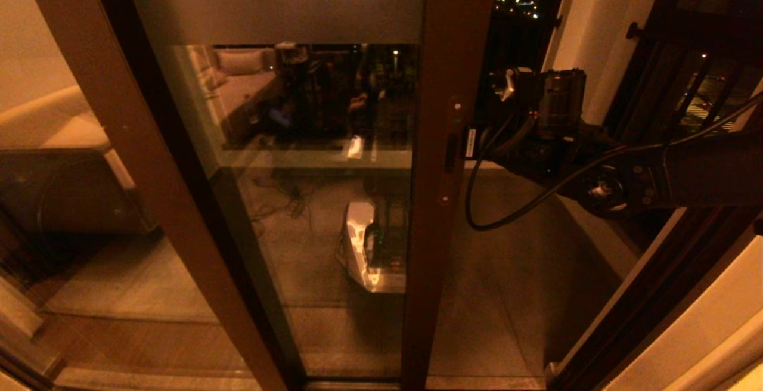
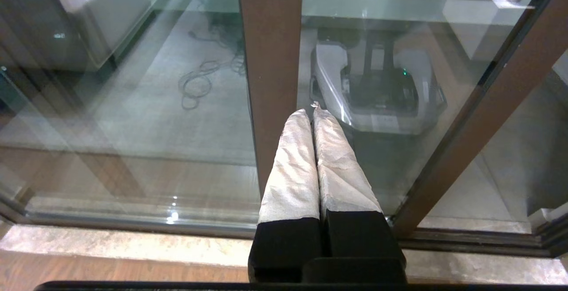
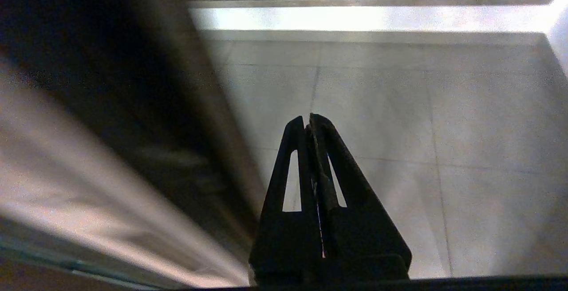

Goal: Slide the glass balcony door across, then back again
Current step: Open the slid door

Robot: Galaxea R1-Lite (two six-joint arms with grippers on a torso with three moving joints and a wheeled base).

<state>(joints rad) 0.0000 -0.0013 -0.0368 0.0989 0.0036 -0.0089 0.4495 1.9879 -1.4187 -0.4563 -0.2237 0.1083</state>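
Note:
The glass balcony door (image 1: 310,140) is a tall clear pane in a dark brown frame with a frosted band (image 1: 286,12) near its top; no characters show on the band here. Its leading stile (image 1: 447,140) carries a lock plate (image 1: 452,152). My right gripper (image 1: 481,148) reaches in from the right and sits against that stile's edge at lock height. In the right wrist view the right gripper (image 3: 308,118) is shut and empty, with the blurred stile (image 3: 146,118) beside it. My left gripper (image 2: 313,112), wrapped in white, is shut and empty before a brown stile (image 2: 270,60).
To the right of the stile is an open gap onto the tiled balcony floor (image 1: 506,272). A second brown frame member (image 1: 149,170) slants down the left. The fixed door jamb (image 1: 650,295) stands at right. A cable (image 1: 506,200) loops under my right arm.

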